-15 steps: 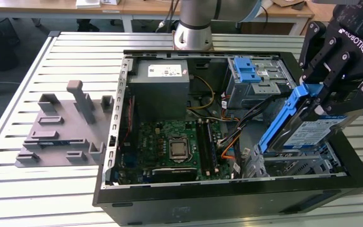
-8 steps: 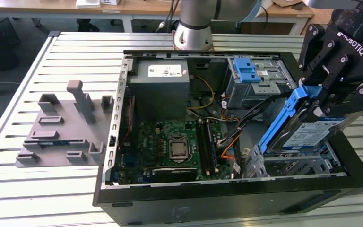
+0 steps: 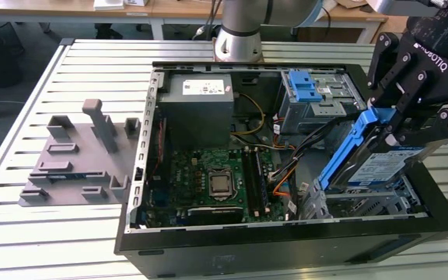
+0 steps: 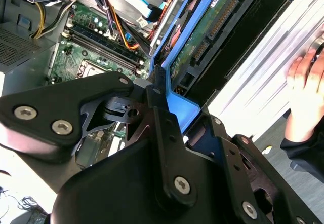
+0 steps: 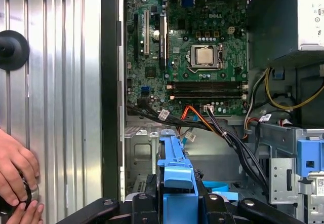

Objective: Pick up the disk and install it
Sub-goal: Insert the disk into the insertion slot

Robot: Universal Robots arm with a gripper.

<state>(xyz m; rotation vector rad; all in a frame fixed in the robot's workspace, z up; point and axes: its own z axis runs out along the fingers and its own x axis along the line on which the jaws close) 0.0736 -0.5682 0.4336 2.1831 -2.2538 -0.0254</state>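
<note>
The black metal gripper [image 3: 395, 125] has its jaws closed tight on the upper blue plastic rail of the flat silver disk [image 3: 375, 166] with the white-and-blue label. It holds the disk steeply tilted over the corner of the open black computer case [image 3: 286, 245] at the exterior view's right. The disk's lower end is at the mouth of the bare-metal drive bay [image 3: 380, 204]; whether they touch I cannot tell. Inside the case lie a green motherboard [image 3: 216, 175], a grey power-supply box [image 3: 200, 111] with a white sticker, a metal drive cage [image 3: 337, 102] topped by a blue plastic latch [image 3: 305, 87], and orange, yellow and black cables [image 3: 280, 175]. A grey plastic stand [image 3: 76, 157] with upright posts rests on the slatted metal table [image 3: 21, 233] beside the case. In the first wrist view a person's hand [image 5: 15, 165] lies on the table slats outside the case wall.
</note>
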